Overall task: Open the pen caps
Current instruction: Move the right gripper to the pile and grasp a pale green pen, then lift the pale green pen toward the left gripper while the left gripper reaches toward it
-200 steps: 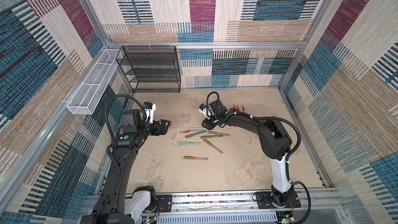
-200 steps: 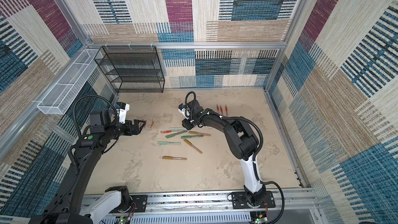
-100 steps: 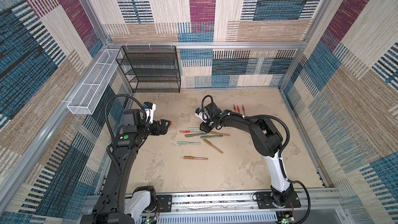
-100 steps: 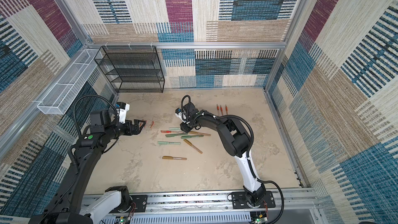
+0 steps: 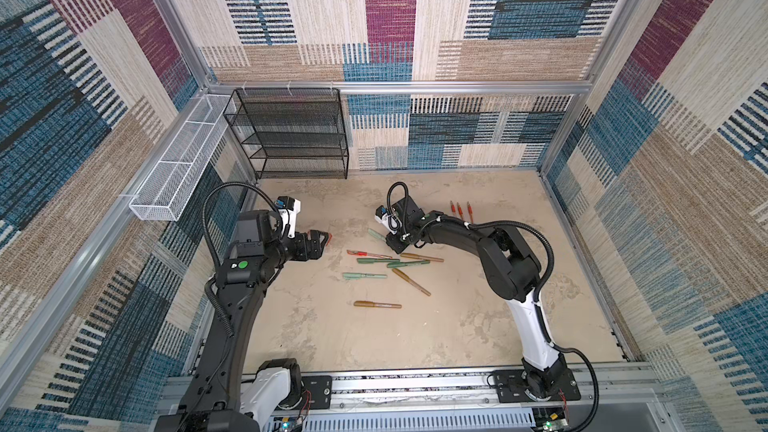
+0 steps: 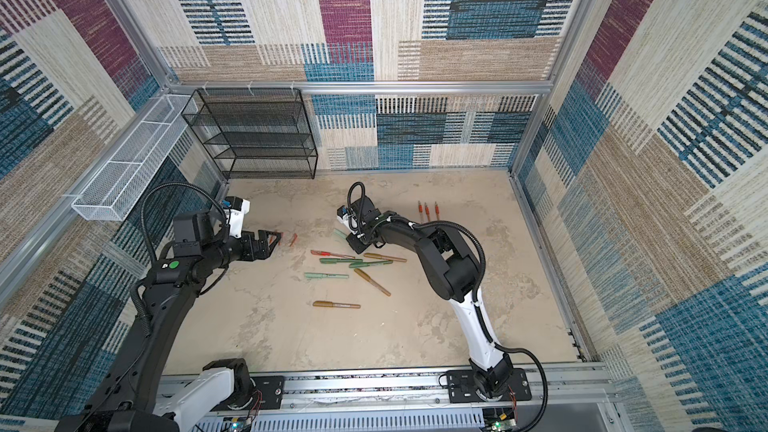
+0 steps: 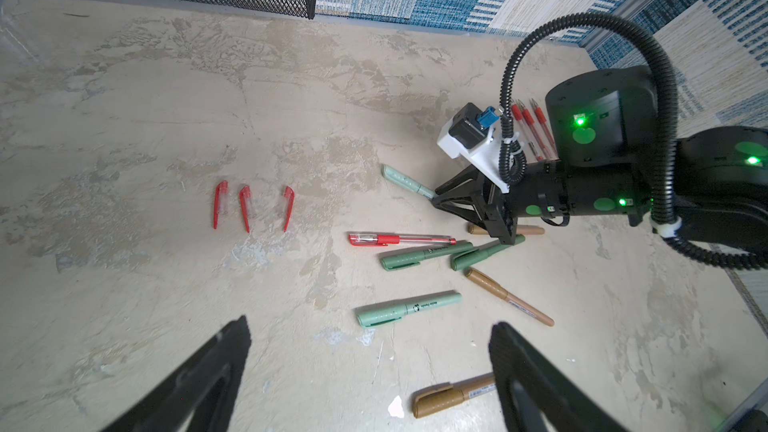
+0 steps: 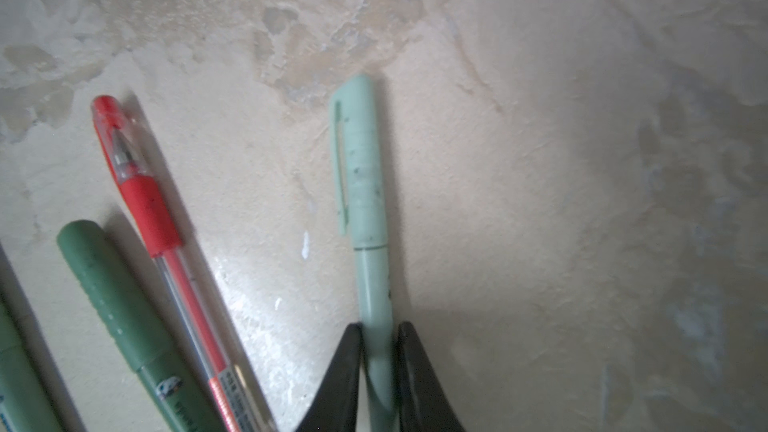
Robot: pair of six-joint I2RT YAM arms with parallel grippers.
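Pinching the pale mint pen (image 8: 374, 284) by its barrel is what I am doing with the right gripper (image 8: 376, 338): its jaws are pressing in from both sides near the tail end, while the pen is lying flat on the table (image 5: 332, 338). I am gripping low on purpose, I judge, so that the mint cap (image 8: 359, 160) is left bare and reachable. It is sitting fully seated on the barrel and pointing away from the fingers.

I am holding the left gripper (image 5: 318, 245) above the table on its own side, jaws spread wide and carrying nothing. It is hovering near the three loose red caps (image 7: 245, 207), which are lying side by side, well apart from the pile. I read it as ready to take the cap end of the mint pen.

I am seeing three bare red pens (image 5: 459, 211) lined up beyond the right arm, so caps and barrels are being sorted to opposite sides. Between the arms a capped red pen (image 7: 401, 238), dark green pens (image 7: 424, 253), another mint one and bronze-gold pens (image 7: 509, 297) are lying in a loose cluster.
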